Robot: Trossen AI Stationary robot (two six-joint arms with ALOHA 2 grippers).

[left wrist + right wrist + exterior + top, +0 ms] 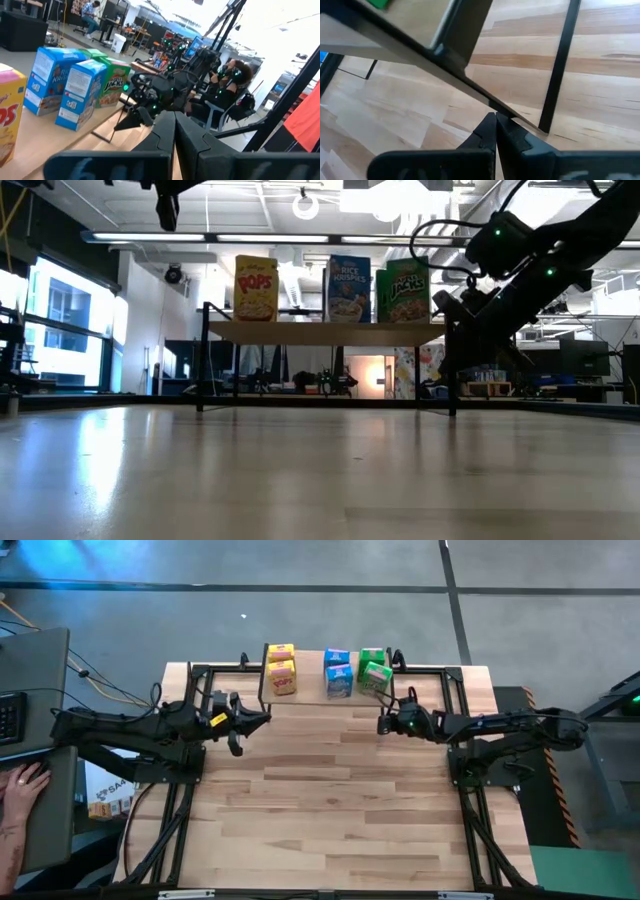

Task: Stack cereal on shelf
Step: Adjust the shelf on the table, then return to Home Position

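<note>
- Left gripper [262, 718]: fingers pressed together, holding nothing, near the yellow boxes [282, 670].
- Right gripper [382, 725]: fingers closed, empty, beside the shelf [305, 688] leg.

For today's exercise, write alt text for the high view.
Six cereal boxes, yellow, blue and green, stand on a narrow shelf at the table's far edge. Both grippers, left and right, are shut and empty nearby.

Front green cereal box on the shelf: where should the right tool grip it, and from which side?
Grip the front green cereal box across its two narrow side faces, near the top, coming from above. It stands upright on the shelf with the second green box right behind it, but the top and front are clearly open to the right tool.
</note>
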